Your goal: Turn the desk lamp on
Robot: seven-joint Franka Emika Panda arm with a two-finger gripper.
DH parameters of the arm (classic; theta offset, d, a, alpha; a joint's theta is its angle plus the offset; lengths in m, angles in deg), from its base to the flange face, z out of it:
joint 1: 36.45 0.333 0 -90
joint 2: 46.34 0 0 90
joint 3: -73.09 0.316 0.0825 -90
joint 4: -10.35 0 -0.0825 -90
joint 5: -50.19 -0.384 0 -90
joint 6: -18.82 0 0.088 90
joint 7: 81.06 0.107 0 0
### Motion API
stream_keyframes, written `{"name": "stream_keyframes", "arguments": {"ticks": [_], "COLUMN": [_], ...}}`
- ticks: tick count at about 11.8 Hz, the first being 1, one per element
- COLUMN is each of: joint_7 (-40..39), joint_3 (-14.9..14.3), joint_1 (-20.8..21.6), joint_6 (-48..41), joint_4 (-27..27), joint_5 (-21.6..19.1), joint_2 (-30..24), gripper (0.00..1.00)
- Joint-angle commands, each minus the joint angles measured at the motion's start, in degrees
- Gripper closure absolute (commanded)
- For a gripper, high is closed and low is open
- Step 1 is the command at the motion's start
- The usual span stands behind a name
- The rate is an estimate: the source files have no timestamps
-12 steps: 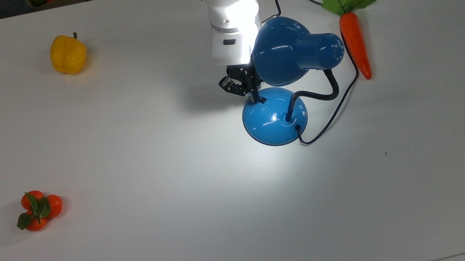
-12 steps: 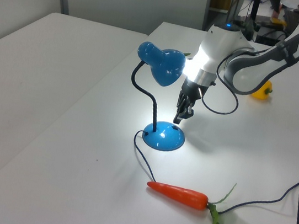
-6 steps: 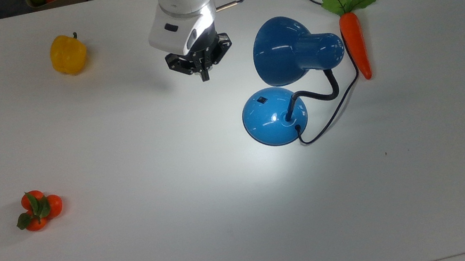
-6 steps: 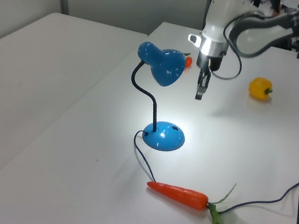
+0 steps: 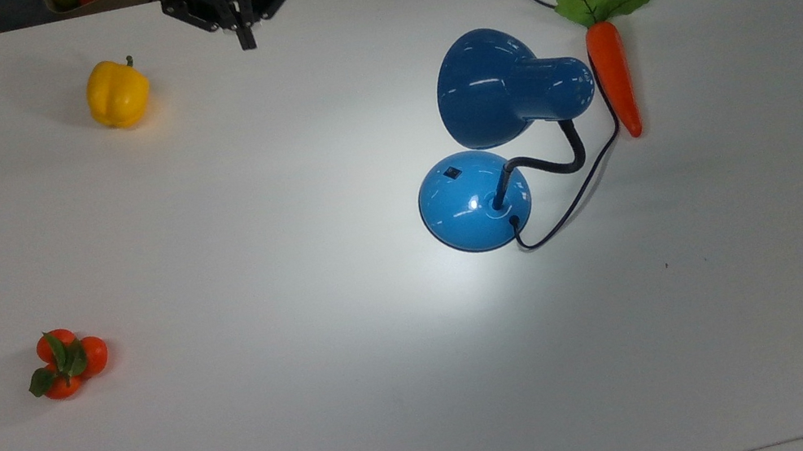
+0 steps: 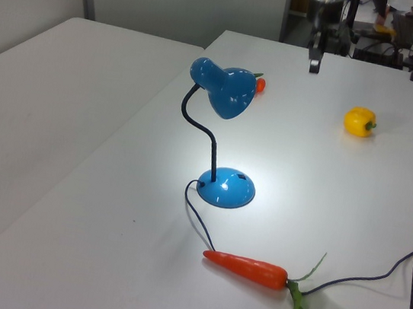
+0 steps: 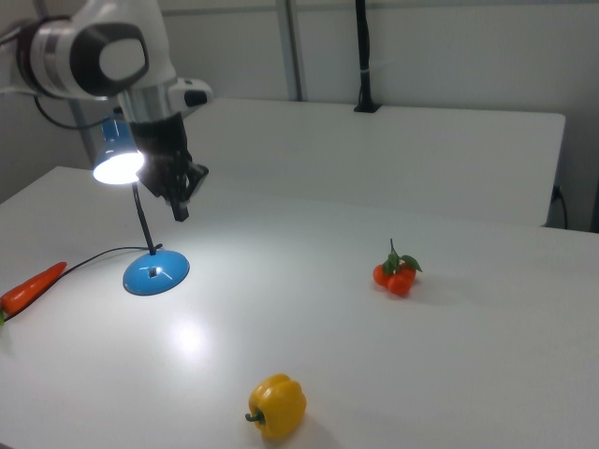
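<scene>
Glossy blue desk lamp (image 5: 494, 143), near the carrot (image 5: 613, 76) on the white table (image 5: 316, 397): lit, its pool of light on the tabletop, so the task looks complete; gripper (image 5: 244, 34), fingers together, holding nothing, well apart from its switch (image 5: 451, 172).

White table (image 5: 318, 405), desk lamp (image 5: 475, 200), carrot (image 5: 612, 77), yellow pepper (image 5: 116, 94), tangerines (image 5: 65, 363)

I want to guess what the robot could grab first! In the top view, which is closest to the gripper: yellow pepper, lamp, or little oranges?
1. Yellow pepper, toward the top view's left of the gripper.
2. Desk lamp, toward the top view's right.
3. Little oranges, far down at the top view's lower left.
</scene>
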Motion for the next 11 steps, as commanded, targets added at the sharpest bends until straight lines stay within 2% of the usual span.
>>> {"name": "stream_keyframes", "arguments": {"ticks": [1, 2, 3, 4, 6, 11], "joint_7": [1.3, 1.3, 1.4, 1.3, 1.3, 1.3], "joint_3": [-3.1, -3.4, -3.5, -3.7, -4.1, -4.1], "joint_1": [0.8, 0.9, 0.8, 0.6, 0.6, 0.6], "joint_6": [-7.8, -8.3, -8.6, -9.4, -9.6, -9.2], "joint_4": [-6.4, -6.7, -6.8, -6.8, -6.5, -6.8], "joint_5": [0.4, 0.4, 0.4, 0.5, 0.7, 1.9], "joint_2": [-1.5, -1.7, -2.0, -2.3, -2.8, -2.8], "gripper": [1.00, 0.91, 0.79, 0.43, 0.00, 0.00]}}
